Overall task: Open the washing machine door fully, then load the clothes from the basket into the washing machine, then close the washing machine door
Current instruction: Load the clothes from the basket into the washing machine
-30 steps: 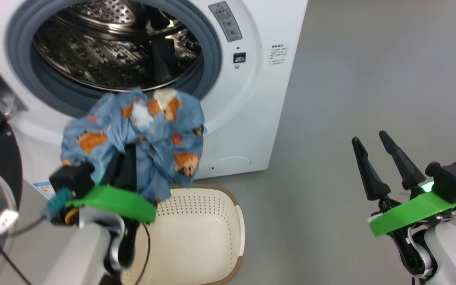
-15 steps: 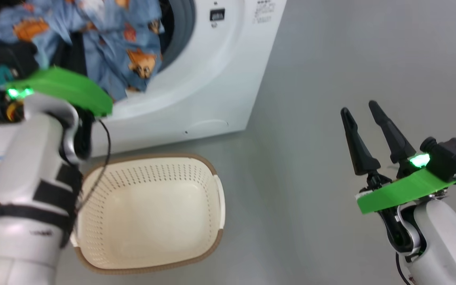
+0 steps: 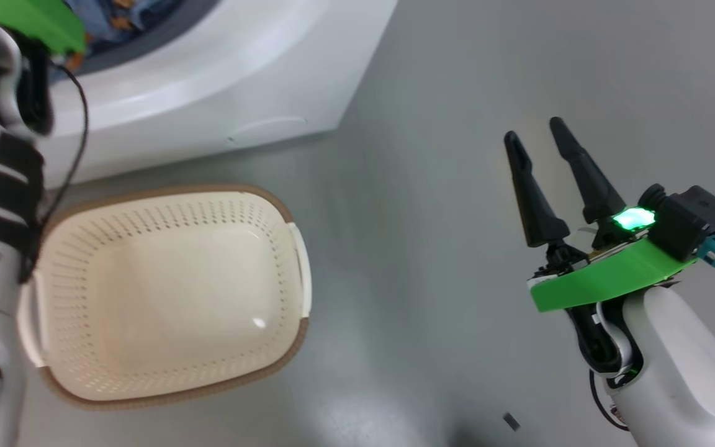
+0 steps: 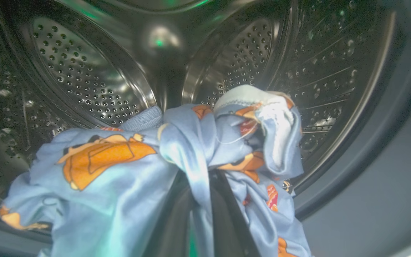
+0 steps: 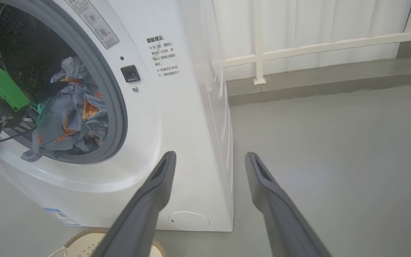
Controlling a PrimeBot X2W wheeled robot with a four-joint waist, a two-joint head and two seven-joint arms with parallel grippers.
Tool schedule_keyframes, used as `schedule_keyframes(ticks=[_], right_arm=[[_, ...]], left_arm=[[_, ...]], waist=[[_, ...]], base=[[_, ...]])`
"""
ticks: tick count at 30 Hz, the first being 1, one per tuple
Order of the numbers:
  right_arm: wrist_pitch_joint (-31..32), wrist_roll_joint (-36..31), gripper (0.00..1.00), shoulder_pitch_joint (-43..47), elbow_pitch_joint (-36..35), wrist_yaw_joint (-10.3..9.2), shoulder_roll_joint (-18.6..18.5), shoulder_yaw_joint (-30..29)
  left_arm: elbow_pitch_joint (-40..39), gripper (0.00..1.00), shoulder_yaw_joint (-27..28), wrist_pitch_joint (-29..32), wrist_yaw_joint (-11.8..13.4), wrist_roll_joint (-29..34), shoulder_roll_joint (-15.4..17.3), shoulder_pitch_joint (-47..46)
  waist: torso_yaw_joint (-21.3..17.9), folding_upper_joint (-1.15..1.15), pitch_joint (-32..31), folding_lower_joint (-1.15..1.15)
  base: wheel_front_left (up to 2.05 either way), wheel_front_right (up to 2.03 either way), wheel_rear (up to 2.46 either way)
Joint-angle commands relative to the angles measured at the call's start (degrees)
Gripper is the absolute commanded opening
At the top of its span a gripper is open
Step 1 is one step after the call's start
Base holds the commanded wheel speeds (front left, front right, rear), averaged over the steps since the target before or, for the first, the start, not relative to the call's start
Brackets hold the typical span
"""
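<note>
Now the clothes (image 4: 177, 167) are inside the washer's (image 3: 221, 81) mouth, with the drum (image 4: 84, 82) behind and around them. The left gripper (image 4: 202, 178) is clamped tight on a fold of them. A second ago the same bundle hung outside the washer, in front of its opening and above the basket (image 3: 165, 189). Since then the arm has carried it in past the gasket (image 5: 114, 107). The head camera has also swung down, so the basket's apparent shift is no move of the basket. It sits on the floor (image 3: 432, 248) just in front of the washer with nothing in it, as before. So this looks like the last load: what is left is to let go, draw the arm out and shut the door.

The left wrist view gives the pinch itself and the bare steel beyond the cloth. The right wrist view, from the washer's side, adds what that one cannot: a trailing end hanging low by the gasket's bottom lip, which might snag. The right gripper (image 3: 532, 129) idles well away from the washer, fingers spread wide.
</note>
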Motion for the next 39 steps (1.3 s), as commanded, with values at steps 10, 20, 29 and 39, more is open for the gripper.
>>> schedule_keyframes(ticks=[10,20,29,39], right_arm=[[-0.5,-1.1,1.0,-0.8,-2.3,0.25,2.3,2.0],[-0.5,-1.1,1.0,-1.7,-2.1,0.25,4.2,3.5],[-0.5,-0.8,1.0,-2.0,-1.1,0.25,4.5,4.0],[-0.5,-0.7,1.0,-2.7,-0.7,0.25,4.5,3.9]], left_arm=[[3.2,0.0,-0.5,-2.2,-0.3,3.3,3.9,-11.9],[-11.2,0.0,3.8,-2.9,4.5,9.5,6.1,-15.0],[1.1,1.0,3.6,1.6,6.0,10.3,3.8,-12.8],[7.5,1.0,1.5,1.8,4.9,11.0,2.8,-13.4]], waist=[[-6.4,0.0,10.2,-0.01],[-8.2,0.0,11.2,-0.01],[-7.9,0.0,9.8,-0.01],[-7.2,0.0,7.7,-0.01]], base=[[0.0,0.0,0.0],[0.0,0.0,0.0],[0.0,0.0,0.0],[0.0,0.0,0.0]])
